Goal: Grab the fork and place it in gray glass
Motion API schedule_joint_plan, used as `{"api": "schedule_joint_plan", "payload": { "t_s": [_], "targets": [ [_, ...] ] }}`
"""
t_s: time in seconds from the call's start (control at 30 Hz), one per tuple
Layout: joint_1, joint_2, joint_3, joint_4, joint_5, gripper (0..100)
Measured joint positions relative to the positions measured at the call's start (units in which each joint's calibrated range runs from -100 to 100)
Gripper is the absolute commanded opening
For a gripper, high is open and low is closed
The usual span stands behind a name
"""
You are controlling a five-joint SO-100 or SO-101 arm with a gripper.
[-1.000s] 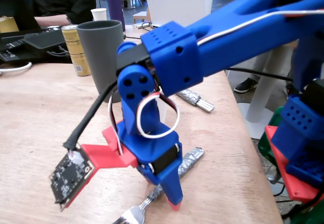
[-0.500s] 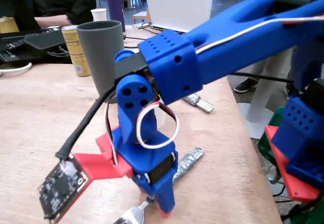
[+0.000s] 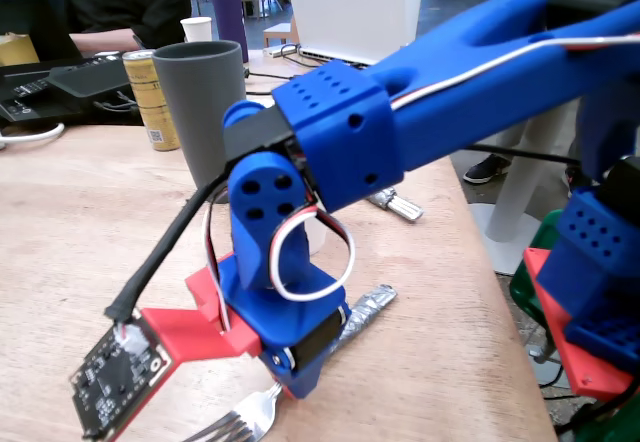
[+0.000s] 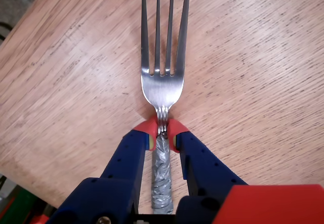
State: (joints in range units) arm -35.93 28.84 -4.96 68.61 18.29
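The gripper [image 4: 161,133] is pinched tight on the fork [image 4: 162,77] at its neck, where the taped handle begins (tines pointing away, low over the bench [image 3: 60,222]). The grasp looks made; next comes a lift toward the gray glass [image 3: 200,102], behind the arm.

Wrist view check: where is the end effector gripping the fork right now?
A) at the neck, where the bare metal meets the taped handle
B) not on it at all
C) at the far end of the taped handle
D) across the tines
A: the end effector has its red tips closed on the fork just below the head, with the taped handle running back between the fingers.
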Motion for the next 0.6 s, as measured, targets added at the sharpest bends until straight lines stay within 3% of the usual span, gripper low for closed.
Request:
{"api": "schedule_joint_plan", "payload": {
  "t_s": [0.17,0.37,0.6],
  "targets": [
    [1.5,-4.8,0.8,1.1,0.0,0],
    [1.4,-16.5,0.8,19.5,0.0,0],
    [1.4,-33.7,0.9,20.5,0.0,0]
  ]
}}
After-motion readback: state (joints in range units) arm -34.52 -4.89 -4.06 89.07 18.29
